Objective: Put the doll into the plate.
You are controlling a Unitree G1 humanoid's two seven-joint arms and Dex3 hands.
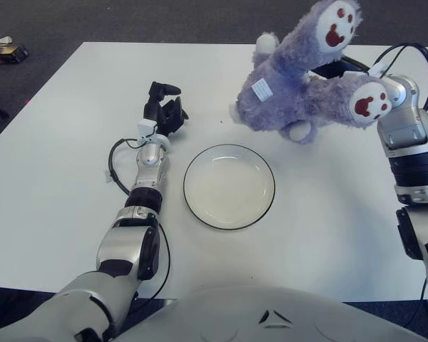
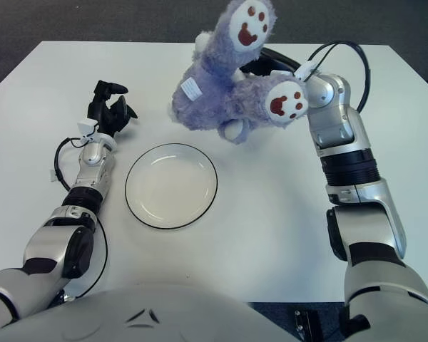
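The right hand point(image 1: 337, 69) is raised above the far right part of the table point(image 1: 328, 214), and its dark fingers are closed on the doll point(image 1: 299, 78), though most of the hand is hidden behind the plush body. The doll, a purple-grey stuffed animal, is held clear of the table surface. Its body is tipped so that the two feet, with white soles marked by dark red paw prints, are turned up and toward the camera, one at the top and one beside the wrist. A small white label point(image 1: 262, 88) is seen on its flank. The head end is pointed to the left and downward, beyond the far right rim of the plate point(image 1: 229, 187) rather than directly over it.

The plate, white with a thin dark edge, is set flat near the middle of the table and nothing is held in it.

The left hand point(image 1: 164, 110) is shown to the left of the plate, beyond its far left edge, with the forearm stretched along the table. Its dark fingers are loosely spread and nothing is grasped by them. A black cable point(image 1: 116, 160) is looped beside the left wrist.
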